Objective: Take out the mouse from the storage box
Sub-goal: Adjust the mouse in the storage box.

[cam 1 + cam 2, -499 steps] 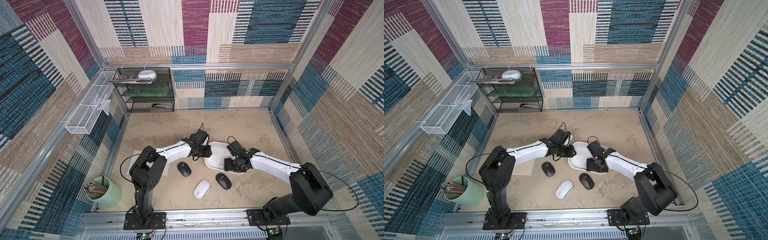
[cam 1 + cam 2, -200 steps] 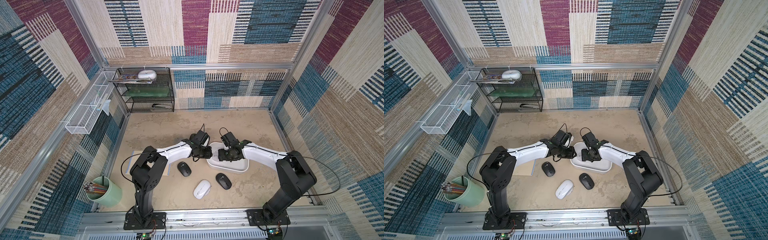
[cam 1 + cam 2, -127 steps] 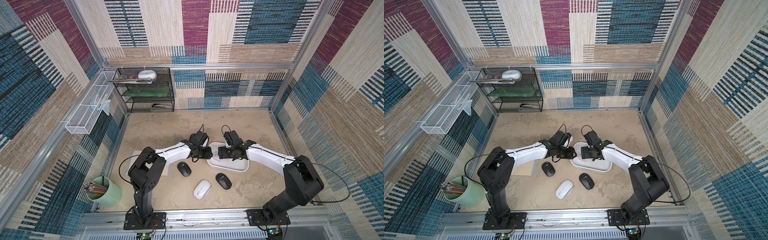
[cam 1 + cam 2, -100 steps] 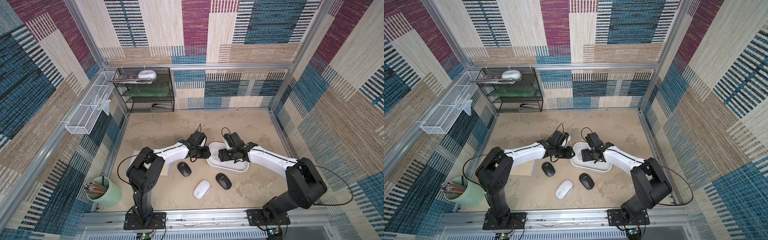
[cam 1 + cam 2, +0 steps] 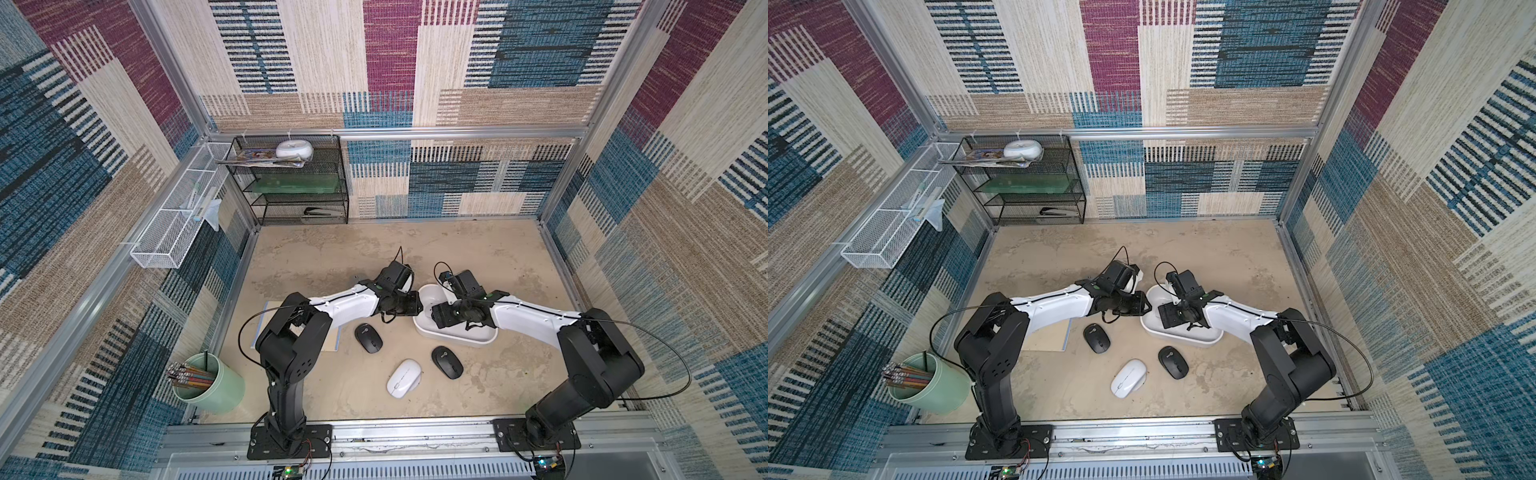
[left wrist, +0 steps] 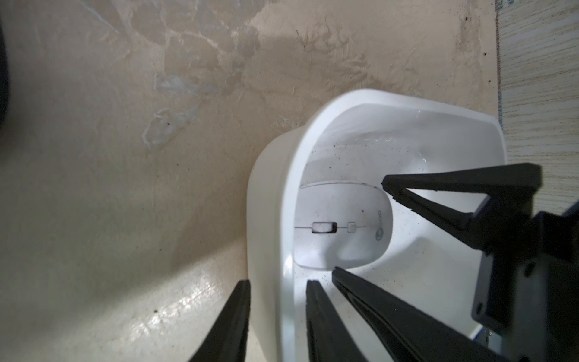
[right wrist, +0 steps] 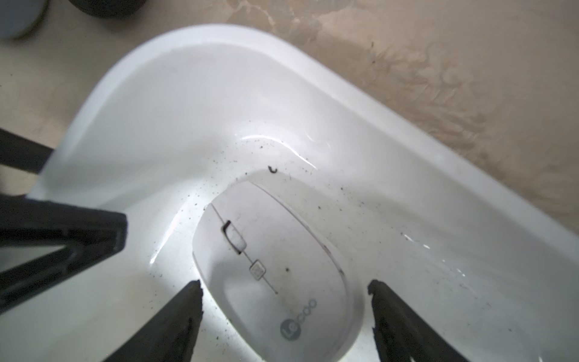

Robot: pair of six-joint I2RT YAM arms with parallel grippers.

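Mint-green plastic forms the round cup (image 5: 216,390) of pencils (image 5: 187,372) nearest the robot's base, at the desk's (image 5: 374,257) left edge. The desk is a beige, mottled, stone-like surface. On it lie a glossy oval loose white mouse (image 5: 404,378), the nearer black mouse (image 5: 447,361), matte and rounded, and the farther black mouse (image 5: 368,337).

Beyond them sits the storage box (image 5: 457,338), smooth white plastic with low walls and a rolled rim, its floor speckled with dark grit. The white Lecoo mouse (image 7: 275,266) lies flat on that floor, near the box's left end. The right pincer (image 7: 285,283) is spread, one black finger on each side of the mouse, with a sliver of gap showing at both sides. The left pincer (image 6: 279,282) is pressed onto the box's end wall, one finger outside and one inside.

Farthest back stand a black mesh shelf rack (image 5: 299,195) and a white wire-mesh basket (image 5: 166,245) on the left wall.

Against two and a half seconds ago, the right pincer has shifted from the box's nearer right part toward its left end. The box, the three desk mice and the left pincer keep their places.
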